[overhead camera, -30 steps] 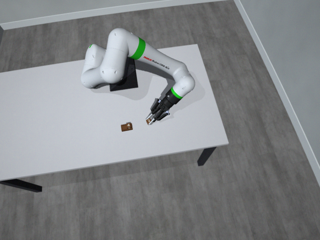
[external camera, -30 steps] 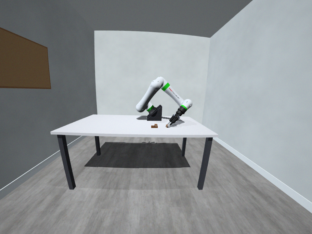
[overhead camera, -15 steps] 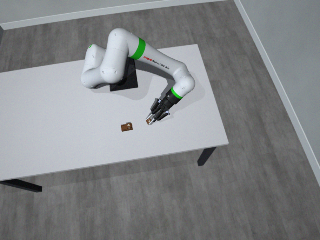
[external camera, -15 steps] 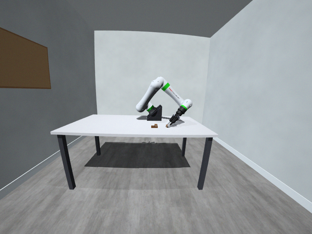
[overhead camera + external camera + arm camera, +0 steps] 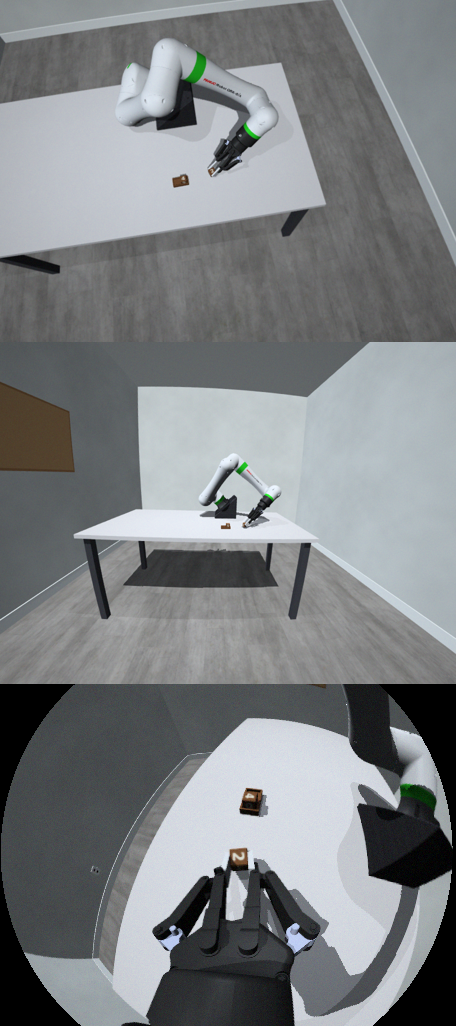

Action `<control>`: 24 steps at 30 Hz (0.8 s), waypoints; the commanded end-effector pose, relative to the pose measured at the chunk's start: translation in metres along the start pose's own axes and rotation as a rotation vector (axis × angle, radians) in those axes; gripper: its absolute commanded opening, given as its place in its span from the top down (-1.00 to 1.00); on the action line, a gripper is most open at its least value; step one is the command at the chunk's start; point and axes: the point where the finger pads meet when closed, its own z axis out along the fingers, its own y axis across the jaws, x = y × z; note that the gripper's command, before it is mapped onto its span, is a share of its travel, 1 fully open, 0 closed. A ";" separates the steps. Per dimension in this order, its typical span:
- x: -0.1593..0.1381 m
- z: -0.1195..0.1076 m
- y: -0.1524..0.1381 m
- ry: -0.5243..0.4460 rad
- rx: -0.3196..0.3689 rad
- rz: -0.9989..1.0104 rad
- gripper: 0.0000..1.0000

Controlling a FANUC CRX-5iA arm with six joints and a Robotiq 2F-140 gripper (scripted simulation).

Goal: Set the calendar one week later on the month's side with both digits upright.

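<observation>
My gripper (image 5: 213,169) is tilted low over the white table and is shut on a small brown cube (image 5: 211,171) whose top face shows a white 2. In the wrist view the cube (image 5: 238,858) sits between the fingertips. The brown calendar tray (image 5: 179,181) lies flat on the table to the left of the cube, apart from it. A second cube (image 5: 183,178) with a 4 on top stands in the tray's right half. The tray also shows in the wrist view (image 5: 251,801) and in the exterior view (image 5: 225,526). The month's name is too small to read.
The arm's black base (image 5: 176,110) stands at the back of the table. The table's right edge (image 5: 305,147) is a short way to the right of the gripper.
</observation>
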 end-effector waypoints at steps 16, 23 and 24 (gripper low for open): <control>0.039 -0.039 0.000 0.000 0.000 0.000 0.68; 0.040 -0.040 0.000 0.000 0.000 0.000 0.68; 0.040 -0.040 0.000 0.000 0.000 0.000 0.68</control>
